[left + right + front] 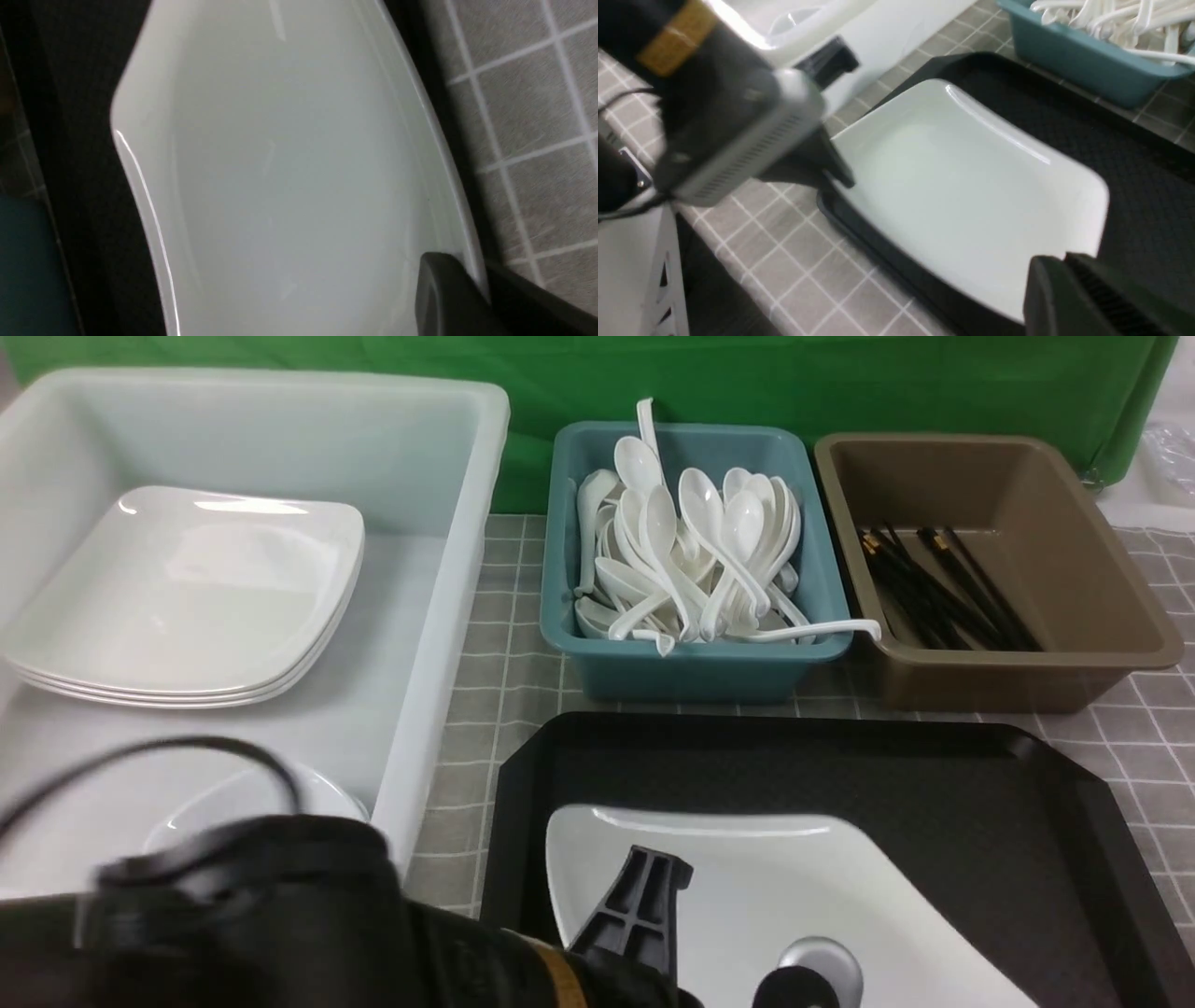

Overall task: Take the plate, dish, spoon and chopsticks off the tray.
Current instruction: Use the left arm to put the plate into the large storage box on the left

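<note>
Above the tray (1027, 803) hangs the plate (766, 887), its rim pinched by the closed left gripper (836, 175), the right gripper (1064, 266) closed and empty. Behind, a teal bin (691, 663) holds spoons (691, 551), a brown bin (1074, 663) chopsticks (943, 583).

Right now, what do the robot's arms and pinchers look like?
The left arm is chunky and black, with a gold band near the wrist and a black cable looping above it. A silver-grey box with fine ridges sits on that wrist. The left gripper has flat black ribbed fingers. The right gripper is dark too.
</note>
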